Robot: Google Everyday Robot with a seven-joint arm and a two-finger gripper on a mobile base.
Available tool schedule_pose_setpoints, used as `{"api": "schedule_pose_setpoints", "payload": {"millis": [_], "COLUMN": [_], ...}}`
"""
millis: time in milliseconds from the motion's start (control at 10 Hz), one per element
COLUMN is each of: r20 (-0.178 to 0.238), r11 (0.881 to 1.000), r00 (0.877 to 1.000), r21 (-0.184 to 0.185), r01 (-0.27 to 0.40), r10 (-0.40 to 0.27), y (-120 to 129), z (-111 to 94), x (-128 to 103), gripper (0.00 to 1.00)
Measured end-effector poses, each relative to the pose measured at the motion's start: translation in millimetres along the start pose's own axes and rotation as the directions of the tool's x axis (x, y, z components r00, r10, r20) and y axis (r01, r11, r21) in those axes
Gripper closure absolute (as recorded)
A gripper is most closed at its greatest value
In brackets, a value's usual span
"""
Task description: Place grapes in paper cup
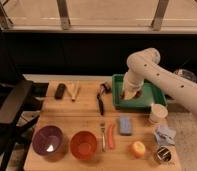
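My gripper (128, 96) hangs high over the green tray (152, 95) at the back right, at the end of the white arm (144, 62). It is shut, and I see nothing held in it. A small dark clump that looks like the grapes (106, 87) lies on the board just left of the tray, a short way left of the gripper. The paper cup (158, 113) stands upright in front of the tray's right corner, to the right of and nearer than the gripper.
A black-handled tool (100, 104) lies beside the clump. A fork (102, 135), an orange-red stick (111, 136) and a blue sponge (125, 125) lie mid-board. A purple bowl (47, 140) and an orange bowl (84, 144) stand in front. A dark can (163, 154) is at the front right.
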Motion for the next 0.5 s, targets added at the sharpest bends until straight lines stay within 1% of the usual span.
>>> {"api": "schedule_pose_setpoints", "payload": {"millis": [100, 500], "r20": [-0.005, -0.003], "r11": [1.0, 1.0], "r00": [1.0, 1.0], "r21": [-0.007, -0.007], "r01": [-0.01, -0.007], "r10": [0.01, 0.007], "y": [1.8, 1.4], "z": [-0.6, -0.3], "x": [3.1, 1.6], "gripper": [1.0, 1.0]}}
